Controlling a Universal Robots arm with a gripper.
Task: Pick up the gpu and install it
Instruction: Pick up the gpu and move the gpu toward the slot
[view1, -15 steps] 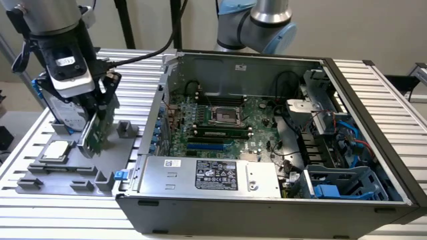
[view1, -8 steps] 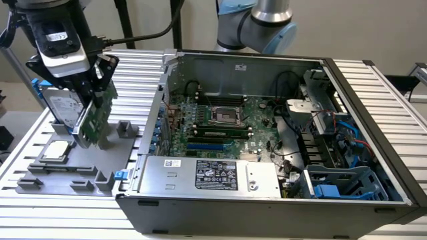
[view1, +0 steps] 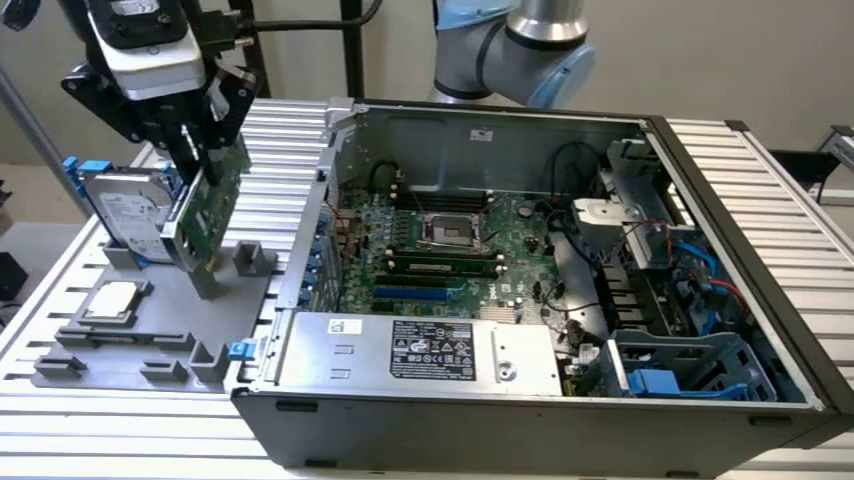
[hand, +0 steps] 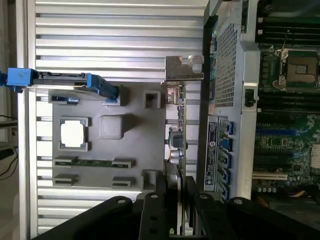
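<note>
In the exterior view, your fingers (view1: 182, 152) pinch the gpu (view1: 207, 205) by its upper edge. This keeps the card on edge, slightly tilted, with its lower edge at the posts of the grey tray (view1: 147, 330). You cannot tell whether it has cleared them. It stands just beside the hard drive (view1: 127, 205), apart from the open case (view1: 534, 400) on the desk (view1: 80, 450).

In the wrist view you sight along the card's edge. The fingers (hand: 156, 207) clamp both faces, and the silver bracket (hand: 184, 67) sits at the far end, between tray and case wall.
</note>
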